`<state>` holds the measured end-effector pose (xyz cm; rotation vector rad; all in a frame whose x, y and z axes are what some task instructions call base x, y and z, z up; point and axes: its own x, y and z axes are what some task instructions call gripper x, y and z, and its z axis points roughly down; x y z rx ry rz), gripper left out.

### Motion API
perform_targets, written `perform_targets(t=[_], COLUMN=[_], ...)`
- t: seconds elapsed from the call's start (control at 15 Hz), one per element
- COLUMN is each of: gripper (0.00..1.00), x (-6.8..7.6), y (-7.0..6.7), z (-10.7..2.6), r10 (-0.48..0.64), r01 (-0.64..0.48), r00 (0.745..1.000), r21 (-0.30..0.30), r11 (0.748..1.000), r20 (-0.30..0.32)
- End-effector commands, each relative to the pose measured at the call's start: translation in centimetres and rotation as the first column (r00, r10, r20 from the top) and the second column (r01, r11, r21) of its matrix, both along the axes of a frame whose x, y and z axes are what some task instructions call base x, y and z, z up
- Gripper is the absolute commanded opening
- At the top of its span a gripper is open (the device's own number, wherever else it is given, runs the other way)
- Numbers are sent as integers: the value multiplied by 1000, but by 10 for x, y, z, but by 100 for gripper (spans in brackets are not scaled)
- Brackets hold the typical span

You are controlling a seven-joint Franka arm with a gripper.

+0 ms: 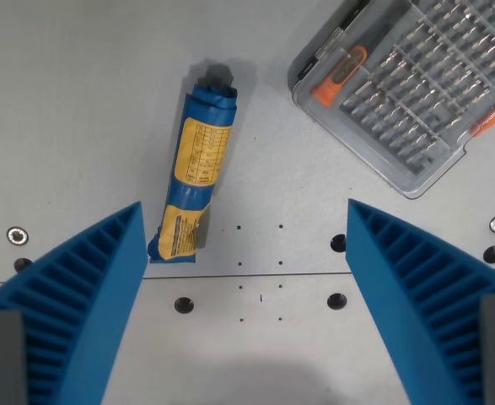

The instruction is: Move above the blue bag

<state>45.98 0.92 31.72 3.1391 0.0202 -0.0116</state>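
The blue bag is a rolled blue packet with a yellow label, lying flat on the grey table, left of the view's centre, its long axis running from top to lower left. My gripper is open and empty, its two blue ribbed fingers spread wide at the bottom of the wrist view. The bag's lower end lies just beside the tip of the finger on the wrist view's left, in the left part of the gap between the fingers.
A clear plastic case of screwdriver bits with an orange handle inside sits at the top right. The grey table plate has small screw holes and a seam running across below the bag.
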Motion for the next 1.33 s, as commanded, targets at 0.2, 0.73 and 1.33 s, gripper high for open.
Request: perform_targets(t=[0.2,0.73,1.33], gripper=[100,100,100], x=[0,-2,-9], y=[0,1,10], z=[2,-3,-30], r10=[0,-37,-135], r01=[0,37,135], r00=[1000,999,989], r21=[1,1,8], r11=[1000,999,991], r20=[4,13,57])
